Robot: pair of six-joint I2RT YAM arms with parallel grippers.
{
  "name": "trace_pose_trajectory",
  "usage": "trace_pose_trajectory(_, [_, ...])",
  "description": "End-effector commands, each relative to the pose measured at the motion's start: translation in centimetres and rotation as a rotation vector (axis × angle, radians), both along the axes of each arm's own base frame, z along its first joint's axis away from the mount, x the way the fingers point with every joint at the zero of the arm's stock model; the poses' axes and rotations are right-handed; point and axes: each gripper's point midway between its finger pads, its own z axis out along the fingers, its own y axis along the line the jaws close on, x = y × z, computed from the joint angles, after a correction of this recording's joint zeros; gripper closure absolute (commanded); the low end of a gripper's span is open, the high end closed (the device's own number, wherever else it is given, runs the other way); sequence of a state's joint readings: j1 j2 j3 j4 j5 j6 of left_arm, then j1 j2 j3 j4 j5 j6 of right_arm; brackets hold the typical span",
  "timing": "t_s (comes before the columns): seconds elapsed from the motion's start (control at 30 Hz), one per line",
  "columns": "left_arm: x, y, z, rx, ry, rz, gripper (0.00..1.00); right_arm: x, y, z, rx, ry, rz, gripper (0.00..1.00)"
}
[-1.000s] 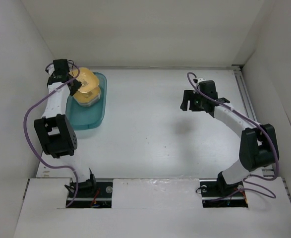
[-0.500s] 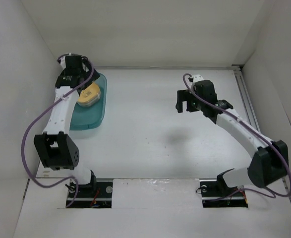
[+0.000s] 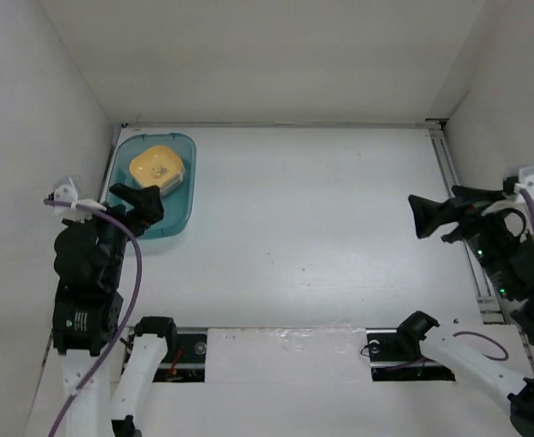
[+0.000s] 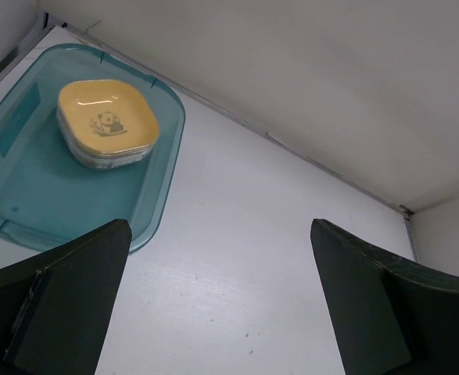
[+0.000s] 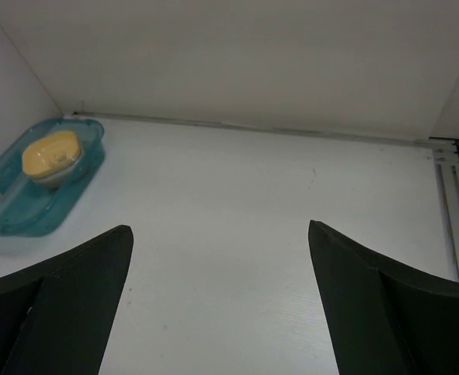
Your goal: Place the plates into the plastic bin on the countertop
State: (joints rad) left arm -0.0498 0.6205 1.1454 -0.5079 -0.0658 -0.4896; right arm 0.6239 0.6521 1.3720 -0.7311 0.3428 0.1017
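Arms in the overhead view had both pulled back toward the near edge, the left gripper [image 3: 144,202] now off the plastic bin [image 3: 171,218], where the plates [image 3: 155,167] sat stacked, yellow on top. Left wrist view showed its jaws spread and empty. Right wrist view showed the right gripper [image 5: 217,230] likewise released. The placing looked finished.

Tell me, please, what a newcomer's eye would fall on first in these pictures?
The stack of plates stands out first, its yellow top dish bright in the far half of the teal plastic bin, which sits at the far left corner of the white countertop. Next come the dark left end effector and right end effector, at opposite sides of the countertop, both open and empty.
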Motion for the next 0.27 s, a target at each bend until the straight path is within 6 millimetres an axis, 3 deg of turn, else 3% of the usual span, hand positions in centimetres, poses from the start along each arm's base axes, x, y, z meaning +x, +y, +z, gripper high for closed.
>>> trace_pose_trajectory(0.0, [-1.8, 0.0, -3.3, 0.015, 0.056, -0.01, 0.0, -1.8, -1.9, -2.2, -0.091, 0.078, -0.02, 0.01])
trace_pose_trajectory(0.1, [-4.2, 0.7, -3.3, 0.018, 0.019, 0.023, 0.0, -2.7, -2.6, -2.0, -0.087, 0.072, -0.02, 0.01])
trace_pose_trajectory(0.23, [-4.9, 0.8, -3.2, 0.038, 0.021, 0.021, 0.0, -2.9, -3.3, -1.7, -0.088, 0.071, -0.048, 0.01])
